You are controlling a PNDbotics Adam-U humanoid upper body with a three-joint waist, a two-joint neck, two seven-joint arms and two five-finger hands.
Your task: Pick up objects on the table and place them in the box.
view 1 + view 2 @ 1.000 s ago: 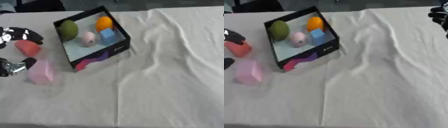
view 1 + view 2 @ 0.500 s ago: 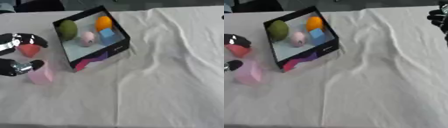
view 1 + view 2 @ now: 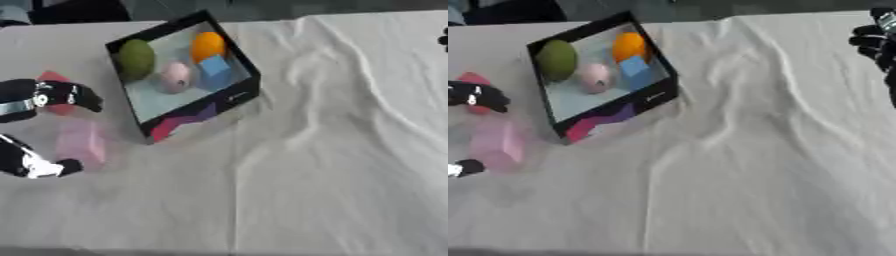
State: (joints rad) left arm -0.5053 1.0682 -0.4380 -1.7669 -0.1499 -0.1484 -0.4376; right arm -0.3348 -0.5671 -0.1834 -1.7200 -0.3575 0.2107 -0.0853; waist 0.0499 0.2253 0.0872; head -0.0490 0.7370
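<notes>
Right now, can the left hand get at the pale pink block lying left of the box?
Probably yes. The left hand is spread open above the pale pink block, and nothing lies between them. The small red object sits just behind, close enough to be nudged.

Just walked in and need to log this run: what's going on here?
The robot is clearing a cloth-covered table into a black box. The box already holds a green object, an orange one, a pink one and a blue block. The left hand is spread open above a pink block left of the box, not gripping it. A red object sits behind. The right hand hangs at the far right edge.
</notes>
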